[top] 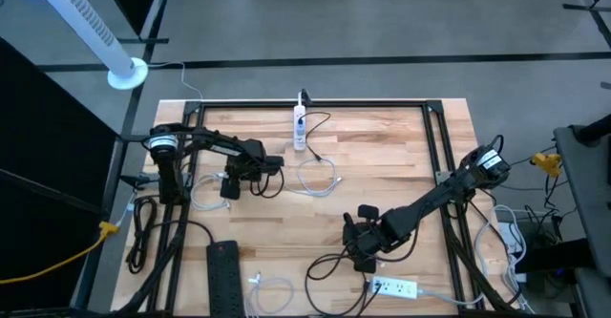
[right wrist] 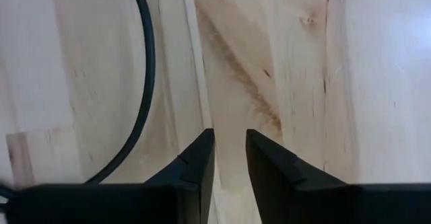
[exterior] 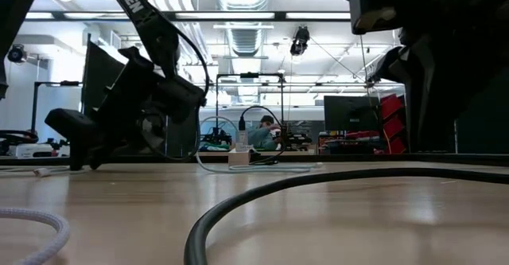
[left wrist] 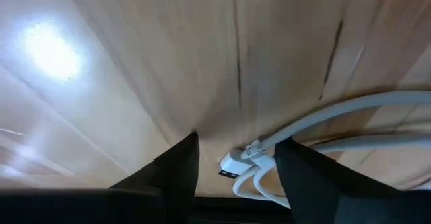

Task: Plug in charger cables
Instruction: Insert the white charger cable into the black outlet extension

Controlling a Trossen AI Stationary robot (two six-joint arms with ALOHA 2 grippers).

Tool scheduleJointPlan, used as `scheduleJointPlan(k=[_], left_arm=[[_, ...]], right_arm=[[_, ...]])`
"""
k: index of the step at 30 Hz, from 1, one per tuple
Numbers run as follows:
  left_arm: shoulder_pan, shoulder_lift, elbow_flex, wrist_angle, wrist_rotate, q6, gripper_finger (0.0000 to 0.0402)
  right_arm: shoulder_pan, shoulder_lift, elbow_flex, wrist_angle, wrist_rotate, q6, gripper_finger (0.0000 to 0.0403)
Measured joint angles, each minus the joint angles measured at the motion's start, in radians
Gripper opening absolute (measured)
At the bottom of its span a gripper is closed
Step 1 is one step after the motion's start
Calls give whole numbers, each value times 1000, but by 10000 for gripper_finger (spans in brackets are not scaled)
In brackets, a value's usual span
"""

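Pick-up step. Left gripper (left wrist: 236, 160) hovers low, jaws wide, straddling the white cable's plug (left wrist: 234, 165) on the surface (top: 382, 156). Right gripper (right wrist: 229, 158) sits near the black cable (right wrist: 145, 76), jaws narrow, empty. Next, I'd judge: drop left, pinch plug squarely.

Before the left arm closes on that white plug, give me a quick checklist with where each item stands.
1. White cable plug between the left tool's fingers: ok, it lies in the gap in the left wrist view.
2. Left tool open wide enough: ok, the fingers stand apart on either side of the plug.
3. Only the plug in the gap: not ok, loops of the white cable run in there too.
4. Right tool out of the way: ok, low near the white power strip, far across the table.
5. Right tool empty: ok, nothing between its fingers.
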Motion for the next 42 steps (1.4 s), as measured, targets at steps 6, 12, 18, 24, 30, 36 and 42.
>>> scheduleJointPlan(k=[6,12,18,24,30,36,42], left_arm=[[-7,-1,-16,1,52,-24,53],[-33,-54,-24,21,96,-68,3],[-35,-282,-47,256,220,-145,1],[-34,-548,-149,680,375,-316,0],[-39,-694,-273,909,583,-403,0],[-46,-766,-433,1242,668,-558,0],[-44,-757,-508,1364,476,-840,0]], right_arm=[[0,0,5,-5,-1,-40,62],[-8,0,50,-35,0,-134,45],[-34,-9,109,-75,95,-260,35],[-69,-20,156,-37,276,-362,34],[-121,-19,158,78,341,-536,47],[-156,-19,158,323,339,-705,75],[-188,-19,158,517,342,-804,93]])
